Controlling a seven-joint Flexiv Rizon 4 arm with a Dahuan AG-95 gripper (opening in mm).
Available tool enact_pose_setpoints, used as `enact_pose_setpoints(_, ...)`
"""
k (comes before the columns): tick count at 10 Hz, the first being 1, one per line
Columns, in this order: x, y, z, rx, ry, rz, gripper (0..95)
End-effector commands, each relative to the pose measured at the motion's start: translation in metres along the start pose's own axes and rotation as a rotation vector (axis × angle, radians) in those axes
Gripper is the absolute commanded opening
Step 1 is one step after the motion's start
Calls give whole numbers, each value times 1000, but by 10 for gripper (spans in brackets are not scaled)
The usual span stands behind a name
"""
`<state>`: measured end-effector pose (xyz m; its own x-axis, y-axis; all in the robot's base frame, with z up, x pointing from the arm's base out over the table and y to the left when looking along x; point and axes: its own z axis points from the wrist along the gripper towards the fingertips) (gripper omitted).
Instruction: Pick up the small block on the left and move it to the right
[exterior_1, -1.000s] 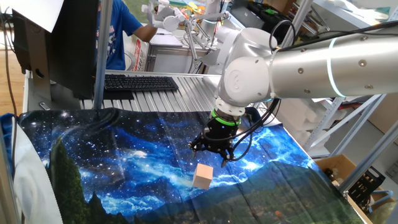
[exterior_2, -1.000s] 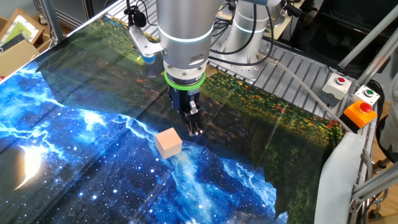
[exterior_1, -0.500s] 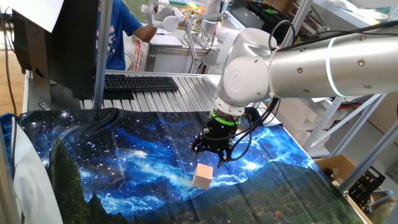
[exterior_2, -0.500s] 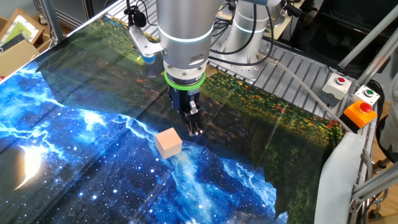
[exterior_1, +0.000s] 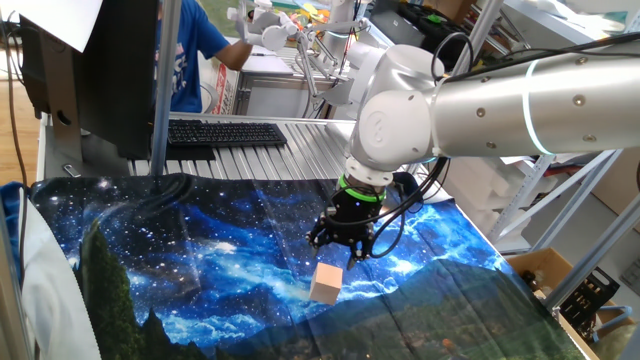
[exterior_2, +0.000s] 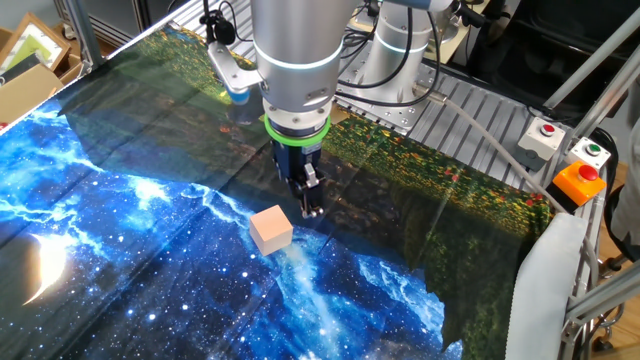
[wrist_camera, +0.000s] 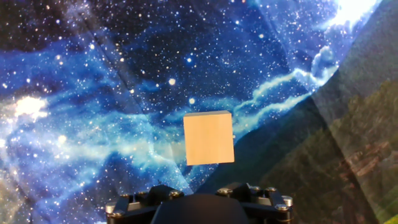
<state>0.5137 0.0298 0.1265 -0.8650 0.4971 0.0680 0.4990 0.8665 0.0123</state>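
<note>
The small block (exterior_1: 325, 283) is a plain light tan wooden cube lying on the starry blue cloth (exterior_1: 200, 260). It also shows in the other fixed view (exterior_2: 271, 229) and in the middle of the hand view (wrist_camera: 209, 138). My gripper (exterior_1: 342, 250) hangs just above the cloth, close behind the block and not touching it; in the other fixed view it (exterior_2: 312, 203) stands just right of the block. Its jaws look spread and hold nothing. In the hand view only the gripper's base (wrist_camera: 198, 204) shows; the fingertips are out of frame.
A black keyboard (exterior_1: 225, 132) and a monitor (exterior_1: 100, 70) stand behind the cloth, with a person in blue (exterior_1: 190, 50) beyond. An orange button box (exterior_2: 580, 182) and my own base (exterior_2: 400, 45) sit at the table's metal edge.
The gripper has turned very slightly about its own axis beside the block. The block has not moved.
</note>
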Motion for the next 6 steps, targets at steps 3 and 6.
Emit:
enact_pose_setpoints(3, 0, 0, 0, -3, 5, -23, 380)
enact_pose_setpoints(6, 0, 0, 0, -4, 7, -20, 380)
